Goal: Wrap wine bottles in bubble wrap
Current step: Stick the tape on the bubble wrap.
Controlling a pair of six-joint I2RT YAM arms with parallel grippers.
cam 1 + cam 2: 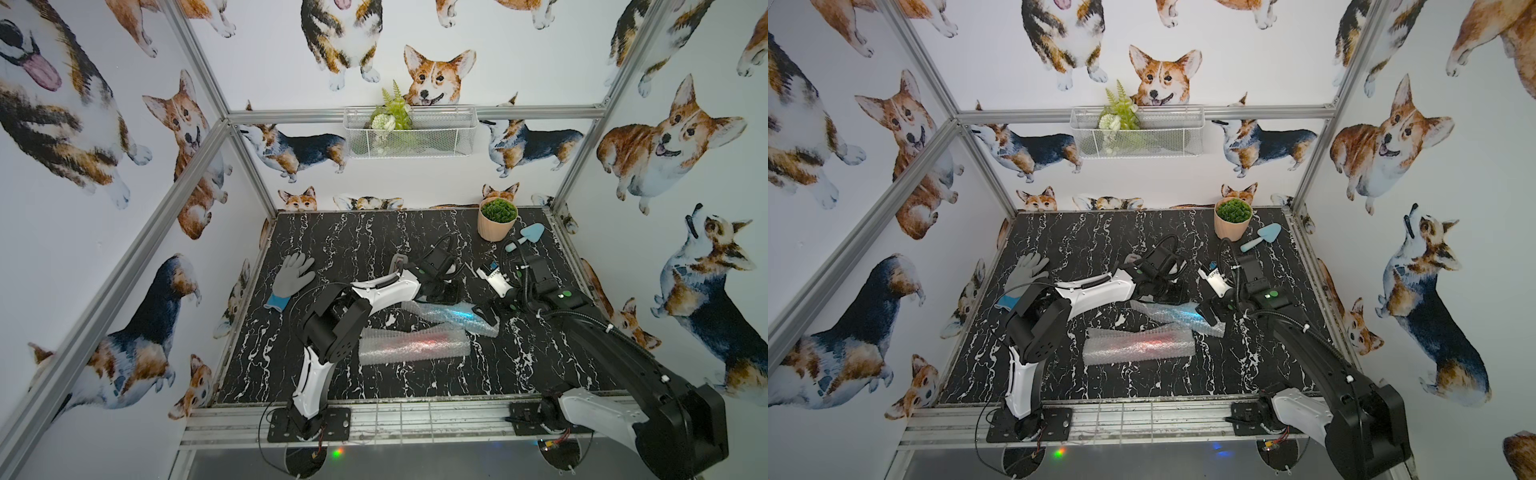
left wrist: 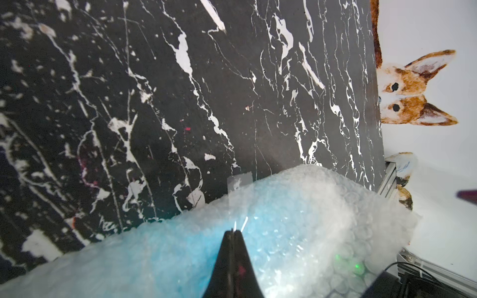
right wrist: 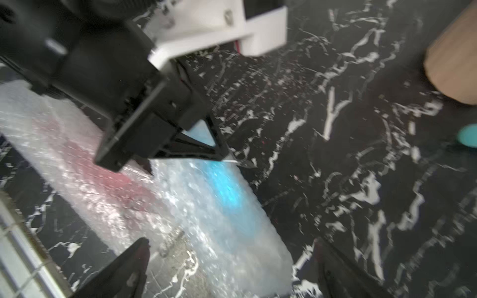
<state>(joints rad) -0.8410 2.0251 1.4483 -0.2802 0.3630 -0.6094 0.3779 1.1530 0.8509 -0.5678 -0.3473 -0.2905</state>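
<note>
top views / table point(image 1: 332, 232): black marble, white veins.
top views / red bottle point(image 1: 424, 337): lies on its side mid-table, rolled in the near wrap point(image 1: 374, 353); seen in both top views point(image 1: 1150, 338).
top views / blue bottle point(image 1: 461, 312): lies rolled in the far wrap point(image 1: 419, 309), just behind the red one. I cannot tell whether the two rolls touch.
top views / left gripper point(image 1: 444, 299): points down onto the far wrap's left half. Its jaw state is unclear from here.
top views / right gripper point(image 1: 494, 311): at the far wrap's right end.
top views / others: glove point(image 1: 293, 276) at the left, pot point(image 1: 496, 224) with a green plant in the far right corner, trowel point(image 1: 528, 235) beside it, basket point(image 1: 440, 141) on the back wall.
left wrist / left gripper point(image 2: 233, 232): jaws pressed together. A thin pale sliver shows at the tips; I cannot tell what it is.
left wrist / blue bottle point(image 2: 180, 252): a blue glow through the wrap under the tips.
left wrist / tape point(image 2: 238, 180): a clear strip across the wrap's edge and the table.
right wrist (blurred) / right gripper point(image 3: 231, 241): fingers wide apart and gripping nothing. The far wrap's end lies between them.
right wrist / left gripper point(image 3: 223, 156): closed, tips at the far wrap's edge.
right wrist / red bottle point(image 3: 103, 175): pink through the near wrap, beside the blue roll.
right wrist / pot point(image 3: 454, 64), trowel point(image 3: 468, 135): at the frame's edge.
</note>
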